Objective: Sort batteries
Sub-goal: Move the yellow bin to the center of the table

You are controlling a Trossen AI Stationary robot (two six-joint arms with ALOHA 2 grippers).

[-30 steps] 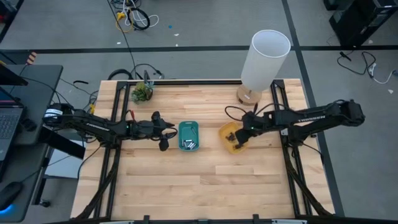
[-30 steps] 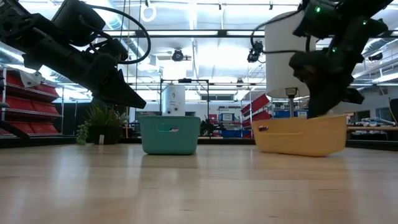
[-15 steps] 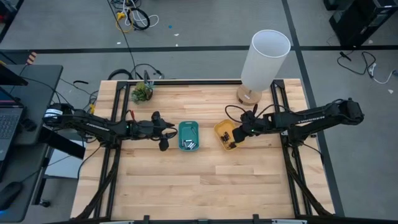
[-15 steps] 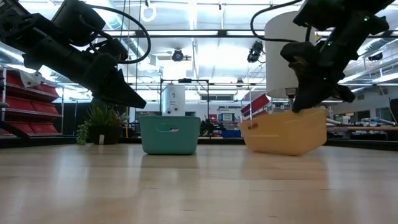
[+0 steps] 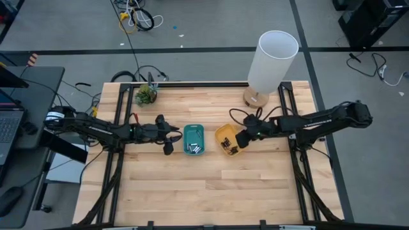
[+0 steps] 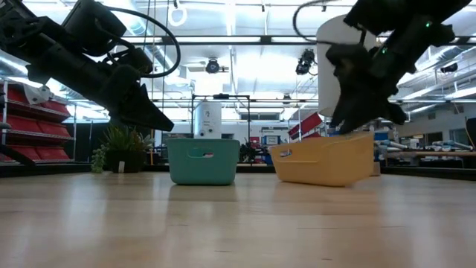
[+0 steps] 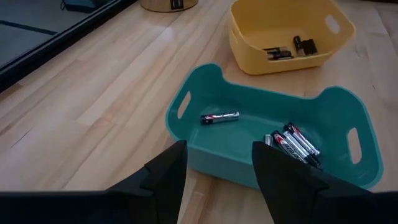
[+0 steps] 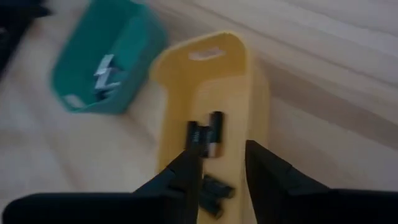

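Looking down on the worktop [image 5: 192, 185], you have two small trays side by side near its middle: a teal tray [image 5: 193, 139] and a yellow tray [image 5: 226, 140], close but apart. The batteries [image 7: 292, 144] are split between them. In the left wrist view, the teal tray holds one battery lying alone toward one end and a cluster of several at the other end. The yellow tray holds a few dark ones [image 8: 206, 140] loose on its floor.

Your right claw [image 5: 240, 140] sits at the yellow tray's outer end, fingers [image 8: 186, 174] parted, one tip inside the tray above the dark batteries, the other past the rim. Nothing is pinched between them that you can make out. In the low view the yellow tray [image 6: 323, 158] looks slightly tilted, the claw right over it.

Your left claw [image 5: 170, 136] waits just beside the teal tray, on the side away from the yellow one, raised off the wood. Its fingers [image 7: 163, 180] stand apart, empty.

At the worktop's far edge: a white lamp [image 5: 271, 62] behind the yellow tray, a small plant [image 5: 146, 95] toward the left arm's side.
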